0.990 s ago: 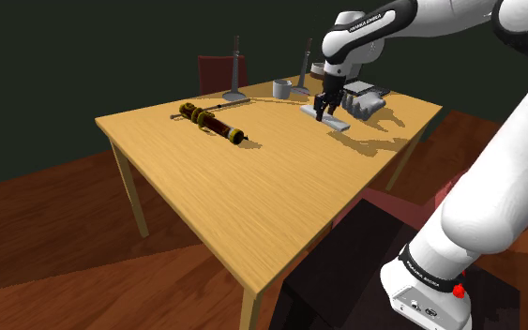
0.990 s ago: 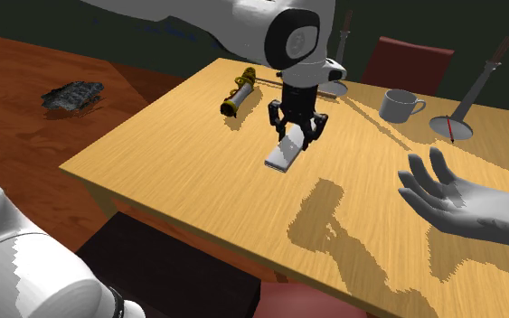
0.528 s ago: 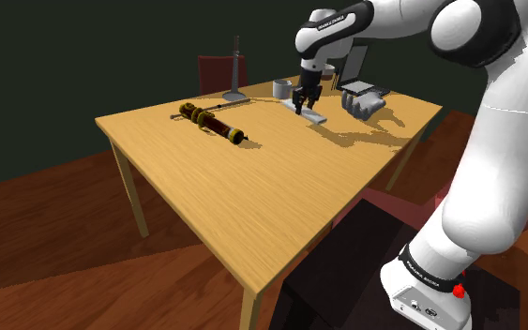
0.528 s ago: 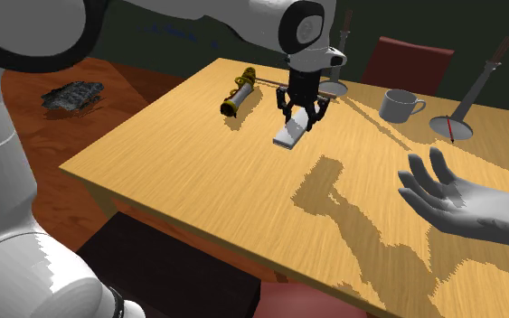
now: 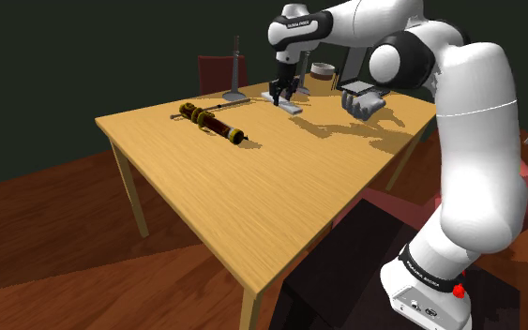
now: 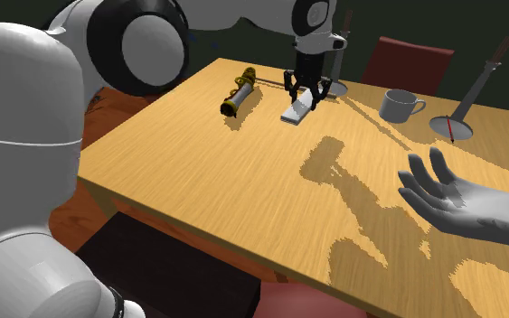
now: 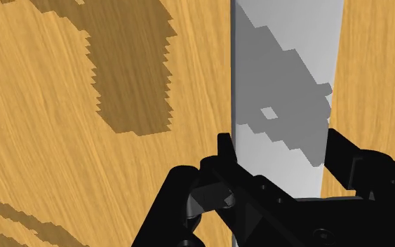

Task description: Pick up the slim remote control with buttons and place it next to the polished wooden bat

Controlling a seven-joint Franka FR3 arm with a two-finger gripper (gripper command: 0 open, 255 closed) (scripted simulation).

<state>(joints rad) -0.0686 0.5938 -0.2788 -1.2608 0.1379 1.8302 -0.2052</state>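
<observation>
Clasping pale grey remote (image 7: 283, 70) between its fingers, black gripper (image 6: 306, 93) hangs over table (image 5: 252, 206) far side. Bat (image 5: 213, 123) lies nearby at shoulder view's left, not touching.

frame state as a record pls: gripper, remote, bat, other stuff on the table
gripper: shut on remote
remote: plain light grey slab, held in gripper over table
bat: dark red and yellow, lying on table, apart from remote
placement: not yet done
others: mug, grey hand model
</observation>
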